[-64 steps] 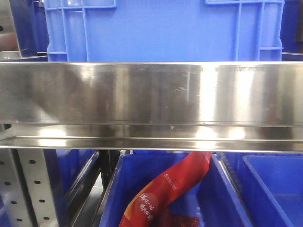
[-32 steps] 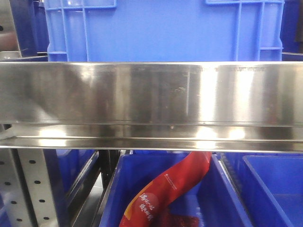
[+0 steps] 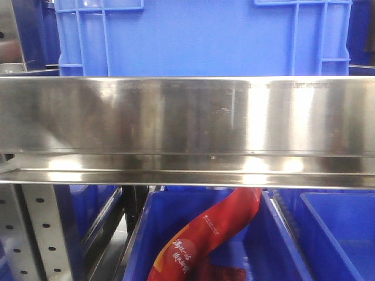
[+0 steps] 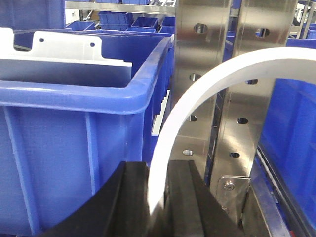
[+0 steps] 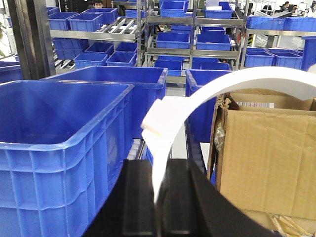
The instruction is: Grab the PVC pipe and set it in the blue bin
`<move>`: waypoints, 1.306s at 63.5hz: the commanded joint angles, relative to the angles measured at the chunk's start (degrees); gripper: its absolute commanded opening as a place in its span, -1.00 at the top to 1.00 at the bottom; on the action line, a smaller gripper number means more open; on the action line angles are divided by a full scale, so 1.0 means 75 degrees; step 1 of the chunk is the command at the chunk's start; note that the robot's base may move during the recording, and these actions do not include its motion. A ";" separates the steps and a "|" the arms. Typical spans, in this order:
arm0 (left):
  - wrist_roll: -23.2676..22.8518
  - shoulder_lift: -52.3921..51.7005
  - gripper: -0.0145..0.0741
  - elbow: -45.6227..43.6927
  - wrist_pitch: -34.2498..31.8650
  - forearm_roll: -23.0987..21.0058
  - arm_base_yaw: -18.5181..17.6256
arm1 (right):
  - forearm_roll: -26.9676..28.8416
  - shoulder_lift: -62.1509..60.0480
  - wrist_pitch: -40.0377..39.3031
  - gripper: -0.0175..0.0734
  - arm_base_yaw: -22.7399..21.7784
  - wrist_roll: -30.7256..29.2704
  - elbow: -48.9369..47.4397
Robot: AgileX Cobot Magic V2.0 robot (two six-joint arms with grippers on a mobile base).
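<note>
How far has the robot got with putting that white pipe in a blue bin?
Grabbing looks done: the left claw grips a curved PVC pipe, the right claw another white arc. Each is held beside a blue bin, not in it. Dropping in remains.

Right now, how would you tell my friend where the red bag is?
Find the shiny steel shelf across the front view. Below its middle sits a blue bin, and the red bag slants up inside it. It's the only red thing among all that blue.

We see a steel shelf rail (image 3: 187, 117) under a blue crate (image 3: 199, 35); a red packet (image 3: 205, 234), perhaps snacks, leans in a lower bin (image 3: 167, 213).
</note>
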 commanded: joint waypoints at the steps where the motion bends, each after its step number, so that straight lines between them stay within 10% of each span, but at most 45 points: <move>1: -0.0059 -0.0047 0.92 0.0003 -0.0310 -0.0057 0.0004 | -0.0023 0.0001 -0.0222 0.99 0.0000 -0.0034 0.0005; 47: -0.0059 -0.0047 0.92 -0.0160 -0.0416 -0.0171 -0.0053 | -0.0012 0.0001 -0.0311 0.99 0.0000 -0.0034 -0.0023; 83: 0.0825 0.0360 0.92 -0.0817 -0.0567 -0.0296 -0.2379 | 0.1178 0.0015 -0.0783 0.99 0.0000 -0.0760 -0.0023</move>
